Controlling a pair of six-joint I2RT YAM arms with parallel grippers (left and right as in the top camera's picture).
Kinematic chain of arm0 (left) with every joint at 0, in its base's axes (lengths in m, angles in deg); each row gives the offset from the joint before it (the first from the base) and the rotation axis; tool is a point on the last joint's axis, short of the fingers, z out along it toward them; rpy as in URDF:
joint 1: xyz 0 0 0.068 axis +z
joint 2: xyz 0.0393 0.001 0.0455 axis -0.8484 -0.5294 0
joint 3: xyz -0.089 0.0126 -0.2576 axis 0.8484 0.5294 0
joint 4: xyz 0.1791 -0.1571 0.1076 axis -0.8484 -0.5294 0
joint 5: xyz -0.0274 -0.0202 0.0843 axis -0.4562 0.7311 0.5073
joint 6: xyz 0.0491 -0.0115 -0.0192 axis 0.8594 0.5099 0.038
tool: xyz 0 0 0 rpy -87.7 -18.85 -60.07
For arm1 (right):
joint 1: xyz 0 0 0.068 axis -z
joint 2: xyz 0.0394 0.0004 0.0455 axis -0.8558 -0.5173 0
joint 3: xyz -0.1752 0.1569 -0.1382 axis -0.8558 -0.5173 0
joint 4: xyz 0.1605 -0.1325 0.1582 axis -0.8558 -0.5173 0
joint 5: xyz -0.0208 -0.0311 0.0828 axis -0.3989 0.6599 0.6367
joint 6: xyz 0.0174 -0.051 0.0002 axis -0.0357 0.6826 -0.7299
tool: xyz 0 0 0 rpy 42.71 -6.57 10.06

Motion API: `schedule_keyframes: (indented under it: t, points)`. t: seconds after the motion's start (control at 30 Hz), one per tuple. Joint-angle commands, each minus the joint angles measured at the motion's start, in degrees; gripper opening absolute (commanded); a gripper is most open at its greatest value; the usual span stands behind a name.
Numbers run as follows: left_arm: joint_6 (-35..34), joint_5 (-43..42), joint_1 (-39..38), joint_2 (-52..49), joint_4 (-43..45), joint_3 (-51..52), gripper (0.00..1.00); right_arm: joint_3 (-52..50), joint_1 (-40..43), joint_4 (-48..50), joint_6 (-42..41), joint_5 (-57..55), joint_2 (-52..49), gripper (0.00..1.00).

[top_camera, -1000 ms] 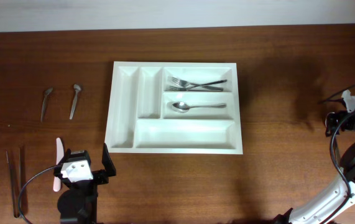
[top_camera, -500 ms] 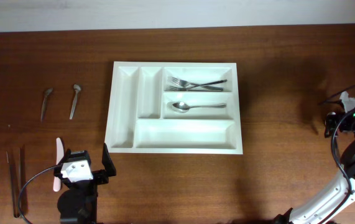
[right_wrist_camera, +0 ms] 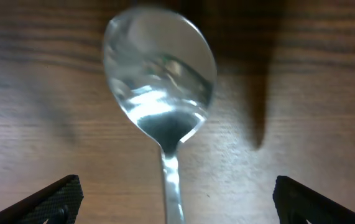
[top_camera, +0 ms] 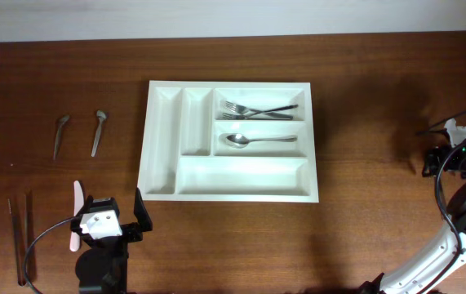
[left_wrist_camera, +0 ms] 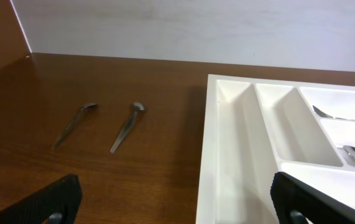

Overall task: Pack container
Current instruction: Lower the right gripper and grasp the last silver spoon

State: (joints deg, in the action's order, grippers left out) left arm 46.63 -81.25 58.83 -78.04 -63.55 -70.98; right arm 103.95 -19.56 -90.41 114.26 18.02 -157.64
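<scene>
Over the last second only the right arm has moved: it has slid a little closer to the tray (top_camera: 229, 198), out on the tray's right side, and has since come to rest. Its wrist camera looks straight down on a loose spoon (right_wrist_camera: 158, 81) lying bowl-up on the table (top_camera: 363, 229). The right claw (right_wrist_camera: 177, 200) is released, one finger on each side of the handle and neither touching it. In the overhead view we cannot make this spoon out; the arm seems to cover it.

The tray sits mid-table, unmoved. Its top long slot holds forks (top_camera: 257, 109) and the slot below holds a packed spoon (top_camera: 257, 140). The other three compartments are bare.

The left claw (left_wrist_camera: 176, 200) has stayed put near the tray's lower-left corner, released and holding nothing. Well to the tray's left lie a small spoon (top_camera: 61, 135) and a second small spoon (top_camera: 99, 132), with thin sticks (top_camera: 19, 237) further below them.

We judge the small shift to be the right arm lining up over its spoon, so a descent and grasp look likely next. Packing is under way, with several pieces still outside.
</scene>
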Motion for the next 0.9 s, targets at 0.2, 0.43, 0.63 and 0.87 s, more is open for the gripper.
schedule_keyframes:
  t: [0.2, 0.43, 0.63, 0.87]
  points:
    - [0.7, -0.4, -0.2, 0.4, 0.1, 0.3, 0.99, -0.5, 0.1, 0.3, -0.4, 5.0, -1.0, 0.99]
    - [0.7, -0.4, -0.2, 0.4, 0.1, 0.3, 0.99, -0.5, 0.1, -0.1, -0.4, 0.2, -1.0, 0.99]
    - [0.7, -0.4, -0.2, 0.4, 0.1, 0.3, 0.99, -1.7, 0.1, 0.2, -0.4, 0.1, -1.0, 0.98]
    - [0.7, -0.4, -0.2, 0.4, 0.1, 0.3, 0.99, -6.4, 0.1, 2.5, -0.4, 0.1, -1.0, 0.99]
